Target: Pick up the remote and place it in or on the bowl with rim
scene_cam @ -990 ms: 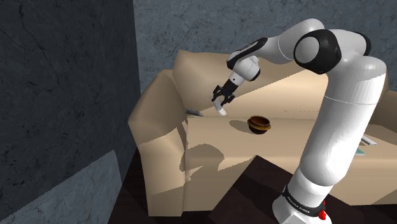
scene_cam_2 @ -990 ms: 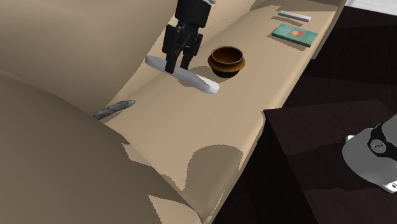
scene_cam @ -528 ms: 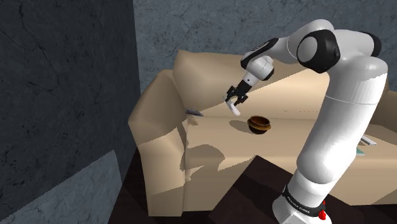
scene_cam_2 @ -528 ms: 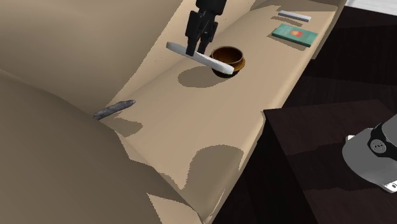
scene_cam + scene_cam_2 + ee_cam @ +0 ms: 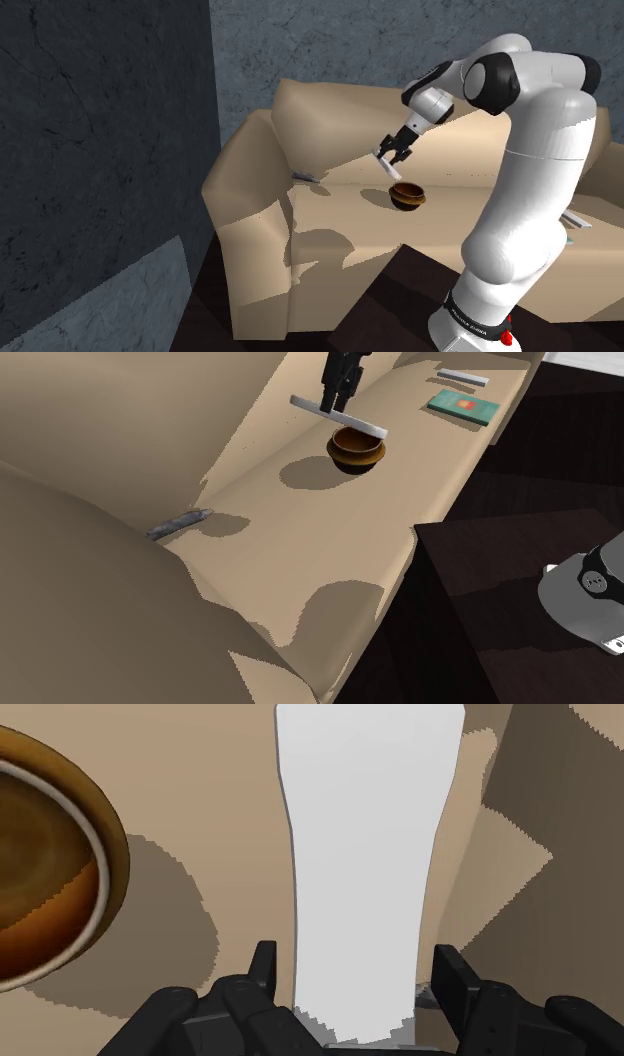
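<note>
The remote (image 5: 366, 427) is a long plain white slab, hanging level in the air. My gripper (image 5: 336, 400) is shut on its middle. In the second exterior view one end of the remote reaches over the brown wooden bowl with rim (image 5: 356, 450), which stands upright on the tan sofa seat (image 5: 300, 552). In the shoulder view the gripper (image 5: 396, 156) holds the remote (image 5: 386, 167) just above and left of the bowl (image 5: 407, 195). In the wrist view the remote (image 5: 360, 844) runs out between my fingers (image 5: 263, 962), and the bowl (image 5: 50, 874) lies below to one side.
A thin grey object (image 5: 180, 523) lies in the crease at the sofa's armrest. A teal book (image 5: 463, 406) and a pale flat bar (image 5: 462, 376) lie at the seat's far end. A dark stand (image 5: 500, 582) fronts the sofa.
The gripper has risen and carried the remote along the seat, away from the armrest, to a spot over the bowl. The bowl's shadow still falls beside it.
</note>
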Controlling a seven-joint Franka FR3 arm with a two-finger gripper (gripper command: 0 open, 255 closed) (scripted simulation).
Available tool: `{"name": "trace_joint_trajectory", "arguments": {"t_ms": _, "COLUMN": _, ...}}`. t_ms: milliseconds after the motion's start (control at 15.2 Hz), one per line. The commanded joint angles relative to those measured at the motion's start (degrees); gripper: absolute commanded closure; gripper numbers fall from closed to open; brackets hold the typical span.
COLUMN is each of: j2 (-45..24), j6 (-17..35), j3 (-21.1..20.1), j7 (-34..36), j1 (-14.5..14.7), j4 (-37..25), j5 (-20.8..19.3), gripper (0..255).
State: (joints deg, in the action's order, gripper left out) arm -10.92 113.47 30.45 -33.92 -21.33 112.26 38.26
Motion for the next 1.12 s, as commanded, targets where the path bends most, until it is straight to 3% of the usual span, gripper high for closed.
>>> {"name": "trace_joint_trajectory", "arguments": {"t_ms": 0, "j2": -1.43, "j6": -2.26, "j3": 1.15, "j7": -2.44, "j1": -2.09, "j4": -1.84, "j5": 0.09, "gripper": 255}}
{"name": "trace_joint_trajectory", "arguments": {"t_ms": 660, "j2": -12.13, "j6": -14.38, "j3": 4.70, "j7": -12.49, "j1": -14.04, "j4": -16.03, "j5": 2.04, "gripper": 255}}
{"name": "trace_joint_trajectory", "arguments": {"t_ms": 1056, "j2": -14.01, "j6": -11.46, "j3": 4.06, "j7": -14.64, "j1": -14.24, "j4": -14.02, "j5": 3.49, "gripper": 255}}
